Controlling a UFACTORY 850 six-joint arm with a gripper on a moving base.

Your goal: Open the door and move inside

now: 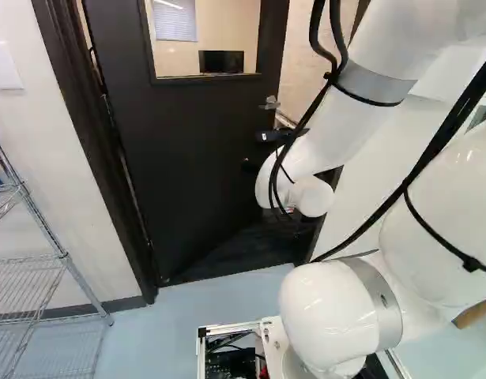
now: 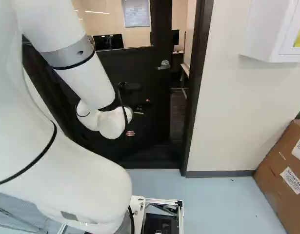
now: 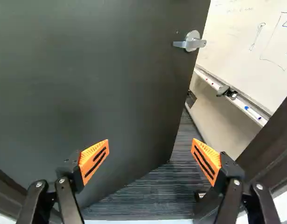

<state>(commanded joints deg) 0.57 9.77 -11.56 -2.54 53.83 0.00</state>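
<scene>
In the right base view my gripper (image 2: 135, 123) is in front of the dark door (image 2: 152, 117), dark against it with small orange parts showing. The door stands partly open, swung inward, with a gap between its free edge and the door frame (image 2: 194, 87). Its silver lever handle (image 2: 164, 65) is higher than the gripper. From the wrist, the gripper (image 3: 150, 160) shows wide open with nothing between its orange pads. Ahead of it are the door (image 3: 96, 93) and the handle (image 3: 190, 42), which the fingers do not touch. Dark ribbed floor (image 3: 152, 191) shows through the opening.
A wire shelf (image 1: 37, 260) stands left of the doorway. To its right are a white wall cabinet (image 2: 267, 34) and cardboard boxes (image 2: 284, 170). Beyond the door hangs a whiteboard (image 3: 246, 46) with a marker tray (image 3: 236, 100). The dark frame post (image 3: 269, 140) is close beside one finger.
</scene>
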